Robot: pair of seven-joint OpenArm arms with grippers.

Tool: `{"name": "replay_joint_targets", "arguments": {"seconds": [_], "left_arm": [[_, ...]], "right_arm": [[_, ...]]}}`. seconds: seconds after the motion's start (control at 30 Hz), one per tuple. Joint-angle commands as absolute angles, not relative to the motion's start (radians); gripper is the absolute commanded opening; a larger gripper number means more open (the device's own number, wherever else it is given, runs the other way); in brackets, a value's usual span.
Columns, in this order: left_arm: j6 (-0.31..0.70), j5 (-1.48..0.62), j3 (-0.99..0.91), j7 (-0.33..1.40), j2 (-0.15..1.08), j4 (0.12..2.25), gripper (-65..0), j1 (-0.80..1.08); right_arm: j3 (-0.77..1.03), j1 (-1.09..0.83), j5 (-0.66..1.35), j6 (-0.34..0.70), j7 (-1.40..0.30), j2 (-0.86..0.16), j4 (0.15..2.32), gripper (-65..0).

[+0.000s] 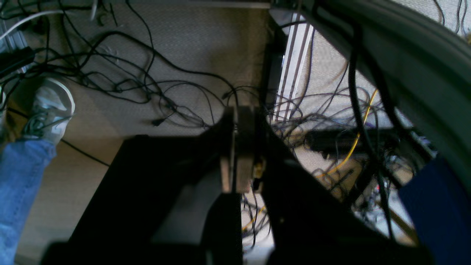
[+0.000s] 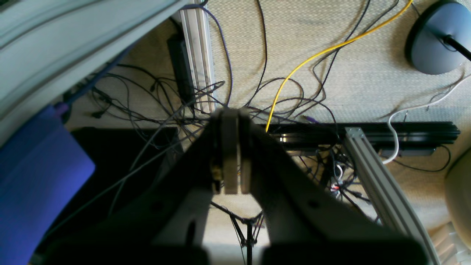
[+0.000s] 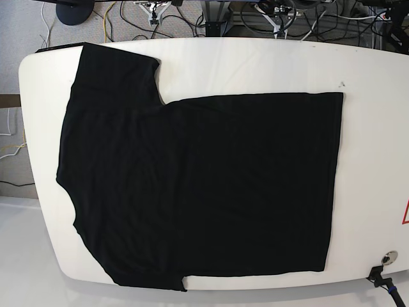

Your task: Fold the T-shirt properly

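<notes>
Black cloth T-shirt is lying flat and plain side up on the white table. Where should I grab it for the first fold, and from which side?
Judging by the pose, grip the black cloth T-shirt at its sleeve near the white table's far edge. It sticks out from the body, so its outer edge is free to pinch. Come from above at that far side and carry it inward over the body.

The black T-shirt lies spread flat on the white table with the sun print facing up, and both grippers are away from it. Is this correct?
Not quite. In the base view the T-shirt lies spread flat on the white table, but its plain black side faces up; no print shows. Both grippers appear there, away from the shirt.
</notes>
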State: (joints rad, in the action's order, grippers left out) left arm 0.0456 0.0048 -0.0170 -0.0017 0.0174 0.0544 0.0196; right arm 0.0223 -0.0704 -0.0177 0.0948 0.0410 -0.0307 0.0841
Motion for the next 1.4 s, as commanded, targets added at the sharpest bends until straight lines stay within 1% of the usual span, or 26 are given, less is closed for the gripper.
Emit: {"name": "replay_joint_targets", "arguments": {"seconds": [0.0,0.23,0.4,0.87,0.9,1.37], "left_arm": [[0.049,0.010,-0.015,-0.010,0.014,0.066,-64.9,0.021],[0.046,0.009,-0.011,-0.001,0.011,0.063,-64.7,0.025],[0.048,0.012,-0.012,0.001,0.014,0.065,-64.6,0.026],[0.052,0.013,-0.013,0.002,0.022,0.064,-64.6,0.026],[0.034,0.011,-0.014,0.003,0.015,0.066,-65.0,0.024],[0.017,0.011,-0.014,0.003,0.018,0.062,-65.0,0.021]], "right_arm": [[0.024,-0.072,-0.017,0.096,0.056,-0.032,0.087,-65.0],[0.024,-0.074,-0.024,0.057,0.045,-0.031,0.091,-65.0],[0.022,-0.077,-0.015,0.050,0.043,-0.031,0.091,-65.0],[0.023,-0.081,-0.022,0.059,0.040,-0.033,0.094,-65.0],[0.024,-0.083,-0.020,0.072,0.047,-0.032,0.106,-65.0],[0.027,-0.088,-0.020,0.068,0.045,-0.036,0.104,-65.0]]}}
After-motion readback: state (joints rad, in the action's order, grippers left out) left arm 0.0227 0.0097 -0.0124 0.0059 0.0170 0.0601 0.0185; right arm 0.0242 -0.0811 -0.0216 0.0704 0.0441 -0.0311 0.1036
